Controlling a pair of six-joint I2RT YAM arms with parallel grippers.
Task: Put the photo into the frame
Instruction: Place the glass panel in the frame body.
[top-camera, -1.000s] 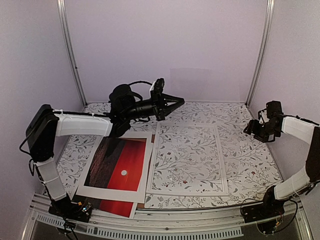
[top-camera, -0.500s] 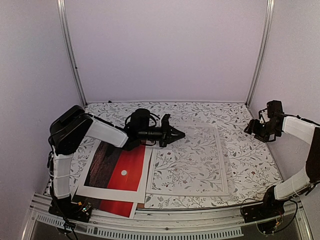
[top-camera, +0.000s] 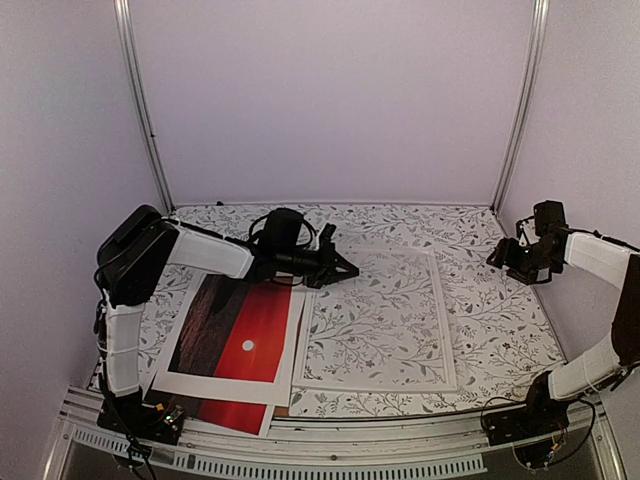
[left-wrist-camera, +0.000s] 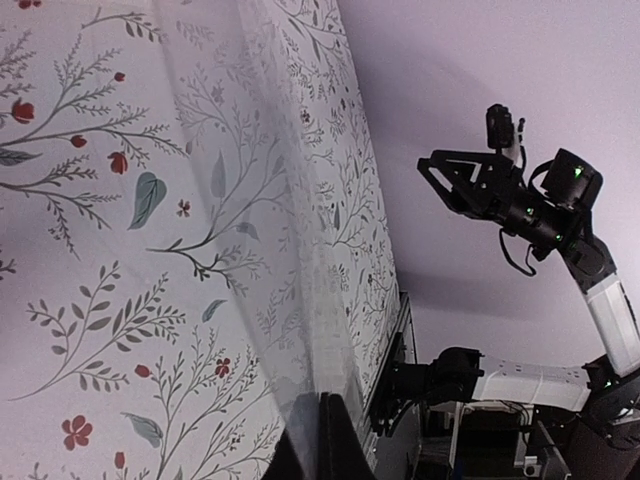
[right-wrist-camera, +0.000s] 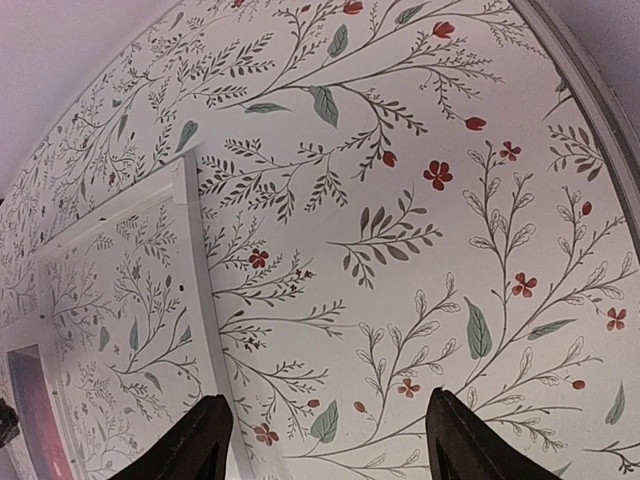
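The photo (top-camera: 250, 320), a red sunset with a small white sun, lies at the near left and shows through a white window mat (top-camera: 222, 384) lying on it. A strip of the print sticks out below the mat. The thin white frame (top-camera: 448, 330) with its clear pane lies flat in the middle. My left gripper (top-camera: 344, 269) is low at the frame's far left corner. In the left wrist view its fingers (left-wrist-camera: 340, 445) are shut on the edge of the frame's translucent pane (left-wrist-camera: 300, 260). My right gripper (top-camera: 506, 257) hangs open and empty right of the frame (right-wrist-camera: 192, 260).
A floral cloth (top-camera: 500, 320) covers the table, with white walls and metal posts (top-camera: 140, 100) close around it. A brown board corner (top-camera: 284, 410) peeks out under the mat near the front rail. The right arm (left-wrist-camera: 520, 205) shows in the left wrist view.
The left arm came down from above the back of the table to the frame's far left corner, then pulled slightly left. The right arm stayed put.
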